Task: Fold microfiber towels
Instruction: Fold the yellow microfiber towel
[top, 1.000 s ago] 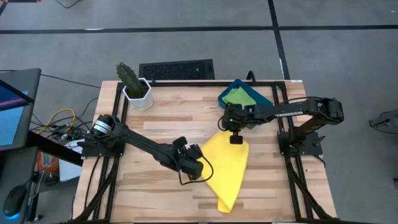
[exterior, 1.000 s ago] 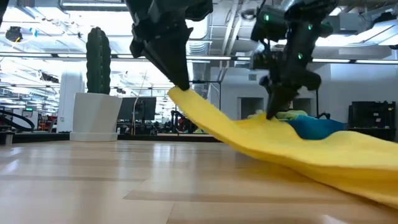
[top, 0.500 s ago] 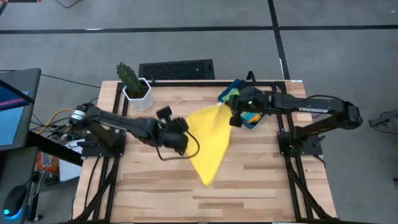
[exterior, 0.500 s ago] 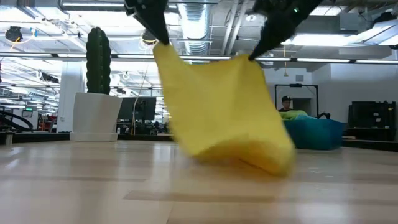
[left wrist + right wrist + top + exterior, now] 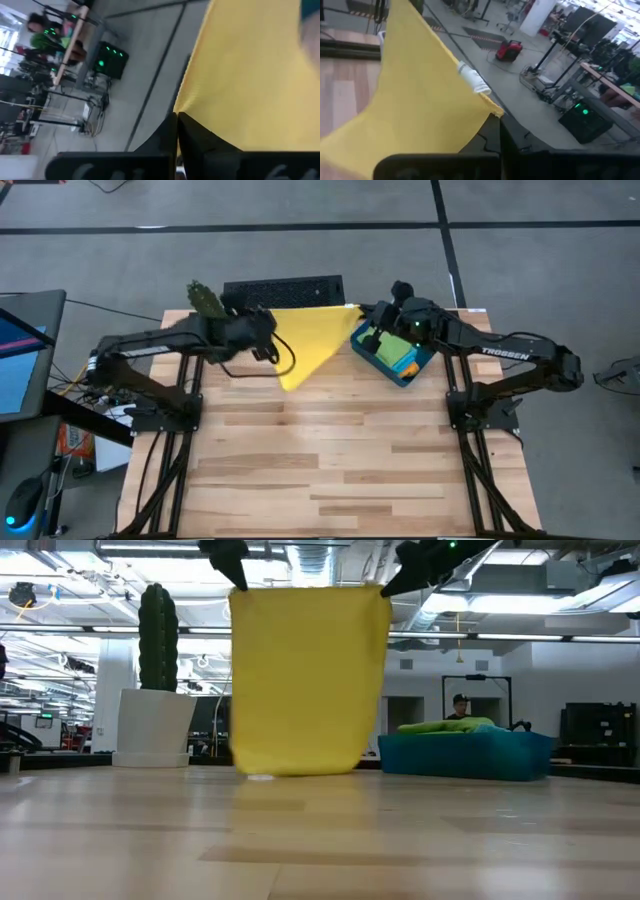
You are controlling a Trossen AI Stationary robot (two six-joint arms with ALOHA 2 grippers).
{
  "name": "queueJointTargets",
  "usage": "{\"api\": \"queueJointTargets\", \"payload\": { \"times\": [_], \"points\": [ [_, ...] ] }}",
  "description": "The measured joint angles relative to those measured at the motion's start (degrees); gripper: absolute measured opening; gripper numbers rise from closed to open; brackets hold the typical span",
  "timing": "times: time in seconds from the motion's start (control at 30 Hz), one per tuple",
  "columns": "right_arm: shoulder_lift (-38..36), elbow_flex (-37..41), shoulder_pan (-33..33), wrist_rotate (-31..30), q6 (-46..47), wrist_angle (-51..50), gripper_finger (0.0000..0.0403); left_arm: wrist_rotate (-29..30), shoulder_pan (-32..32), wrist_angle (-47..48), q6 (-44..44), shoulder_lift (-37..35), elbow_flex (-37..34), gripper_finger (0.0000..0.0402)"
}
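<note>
We have the yellow towel (image 5: 308, 680) stretched between our two grippers over the far edge of the table, the left gripper (image 5: 265, 343) clenched on one top corner and the right gripper (image 5: 362, 311) clenched on the other, so the cloth hangs as a flat sheet with its lower edge just above the wood. This looks like the spreading step before the first fold. Next, we judge, both arms should lower together and draw toward the near side, keeping the top edge taut so the towel lies flat; the other towels wait in the bin (image 5: 397, 365).
</note>
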State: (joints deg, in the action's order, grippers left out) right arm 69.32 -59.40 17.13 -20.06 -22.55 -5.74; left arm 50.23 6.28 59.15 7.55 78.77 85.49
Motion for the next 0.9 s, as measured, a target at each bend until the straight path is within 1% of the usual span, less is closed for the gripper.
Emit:
{"api": "queueJointTargets", "payload": {
  "times": [0.07, 0.13, 0.27, 0.37, 0.43, 0.5, 0.57, 0.63, 0.77, 0.83, 0.9],
  "points": [
    [0.0, 0.0, 0.6, 0.2, 0.0, 0.5, 0.0014, -0.6, 1.0, -1.2, 0.8, -2.6, 0.0, 0.0000],
    [0.1, 0.0, 0.6, 0.6, 0.9, -0.3, 0.0015, -3.1, 1.2, -1.2, -0.2, -4.8, 0.0, 0.0000],
    [0.2, 0.0, -0.8, 1.1, 4.2, -3.8, 0.0014, -12.2, -0.5, -0.1, -6.4, -7.7, 0.0, 0.0000],
    [0.2, 0.0, -3.5, 2.1, 7.7, -8.6, 0.0013, -17.1, -4.2, 3.2, -13.8, -8.0, 0.1, 0.0000],
    [0.2, 0.0, -5.8, 3.1, 11.3, -12.6, 0.0015, -22.4, -7.3, 5.1, -19.4, -7.6, -0.3, 0.0000],
    [0.2, 0.0, -8.3, 4.3, 15.6, -17.2, 0.0017, -26.9, -11.2, 6.6, -25.1, -6.8, -1.3, 0.0000],
    [0.2, 1.2, -11.5, 5.1, 19.6, -19.5, 0.0018, -29.7, -15.8, 5.8, -30.5, -5.4, -3.0, 0.0000],
    [0.2, 3.2, -15.1, 5.6, 23.4, -20.5, 0.0017, -31.3, -20.4, 4.6, -35.0, -4.2, -5.0, 0.0000],
    [0.2, 6.0, -22.2, 5.6, 30.7, -21.2, 0.0015, -32.9, -28.3, -1.6, -41.4, -0.5, -8.8, 0.0000],
    [0.2, 7.5, -25.6, 5.1, 34.8, -21.0, 0.0016, -32.9, -31.6, -5.9, -43.8, 1.9, -9.8, 0.0000],
    [0.9, 8.4, -28.9, 4.3, 38.8, -20.0, 0.0019, -32.2, -34.5, -7.8, -46.0, 4.7, -10.0, 0.0000]
  ]
}}
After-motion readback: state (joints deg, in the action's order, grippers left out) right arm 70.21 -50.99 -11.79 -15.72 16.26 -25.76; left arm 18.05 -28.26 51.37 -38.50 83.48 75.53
